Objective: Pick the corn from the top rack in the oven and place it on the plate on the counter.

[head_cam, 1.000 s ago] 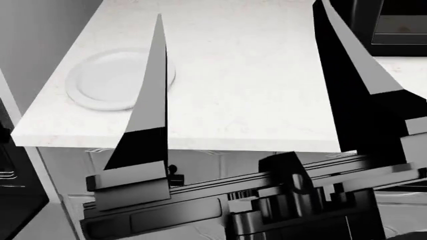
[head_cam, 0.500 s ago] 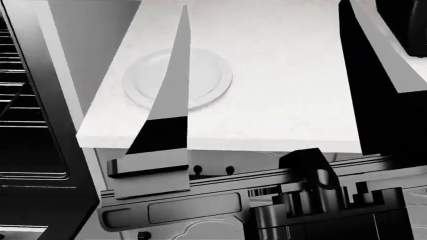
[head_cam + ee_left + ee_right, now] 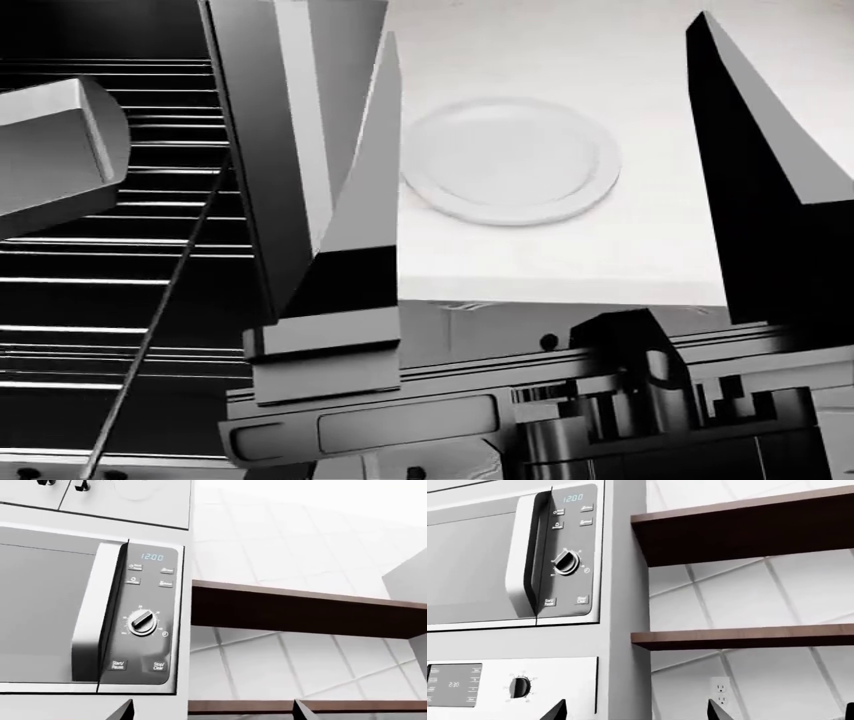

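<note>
The white plate [image 3: 510, 160] lies on the white counter [image 3: 641, 250] near its front left corner. The black oven [image 3: 120, 260] is open at the left, with silver wire racks across its dark cavity. No corn shows on the rack parts in view. The two fingers of one gripper [image 3: 774, 220] rise close in front of the head camera, and the left finger hides part of the oven. My left gripper [image 3: 213, 712] and right gripper [image 3: 635, 712] both point up at the wall, jaws wide apart and empty.
A silver microwave [image 3: 80, 615] is built in above the oven's control panel [image 3: 514, 685]. Brown wooden shelves [image 3: 747, 525] hang on the tiled wall beside it. A wall outlet [image 3: 718, 692] sits below them. A grey block [image 3: 54, 150] shows at the oven's upper left.
The head view has swung left. The plate has slid right in the view, and the open oven with its racks has come into sight at the left.
</note>
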Motion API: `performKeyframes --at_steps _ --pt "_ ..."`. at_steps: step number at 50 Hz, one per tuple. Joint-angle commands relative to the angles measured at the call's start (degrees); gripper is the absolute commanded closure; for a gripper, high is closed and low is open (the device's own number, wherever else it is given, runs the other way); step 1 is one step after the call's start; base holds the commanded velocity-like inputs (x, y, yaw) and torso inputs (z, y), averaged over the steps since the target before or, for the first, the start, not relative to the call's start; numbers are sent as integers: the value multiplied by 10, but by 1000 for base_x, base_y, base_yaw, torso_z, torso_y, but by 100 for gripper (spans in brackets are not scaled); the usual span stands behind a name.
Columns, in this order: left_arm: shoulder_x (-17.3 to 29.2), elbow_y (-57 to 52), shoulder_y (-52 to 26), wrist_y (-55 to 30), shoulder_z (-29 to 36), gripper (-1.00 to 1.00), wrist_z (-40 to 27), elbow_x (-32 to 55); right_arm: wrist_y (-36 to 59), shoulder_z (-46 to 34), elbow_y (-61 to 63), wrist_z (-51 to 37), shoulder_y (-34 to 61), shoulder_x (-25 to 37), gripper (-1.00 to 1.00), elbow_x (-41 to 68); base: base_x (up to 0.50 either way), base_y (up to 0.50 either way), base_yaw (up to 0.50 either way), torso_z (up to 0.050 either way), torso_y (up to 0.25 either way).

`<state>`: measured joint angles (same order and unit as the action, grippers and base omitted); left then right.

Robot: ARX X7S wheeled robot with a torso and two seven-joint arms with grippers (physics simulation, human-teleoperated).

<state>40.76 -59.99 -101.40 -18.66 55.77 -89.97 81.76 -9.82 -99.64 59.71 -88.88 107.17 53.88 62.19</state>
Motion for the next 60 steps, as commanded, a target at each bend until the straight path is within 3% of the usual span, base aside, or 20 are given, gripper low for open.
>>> performKeyframes --at_steps 1,11,22,43,60 --pt "-18 0 12 -35 -42 -100 0 25 -8 -11 0 0 2 1 -100 -5 0 500 0 0 0" --pt "-61 0 46 -110 -129 -100 0 58 -20 -34 2 -4 29 6 -100 -2 0 500 0 0 0" --pt "-82 0 69 -150 -173 -100 0 72 -35 -62 2 -9 36 7 -100 -17 0 500 0 0 0" --pt "-89 0 75 -167 -191 -100 0 82 -29 -46 2 -9 26 -4 -100 -24 0 500 0 0 0" --pt "-91 0 82 -171 -189 -100 0 77 -35 -27 1 -8 7 -3 -100 -37 0 0 0 0 0"
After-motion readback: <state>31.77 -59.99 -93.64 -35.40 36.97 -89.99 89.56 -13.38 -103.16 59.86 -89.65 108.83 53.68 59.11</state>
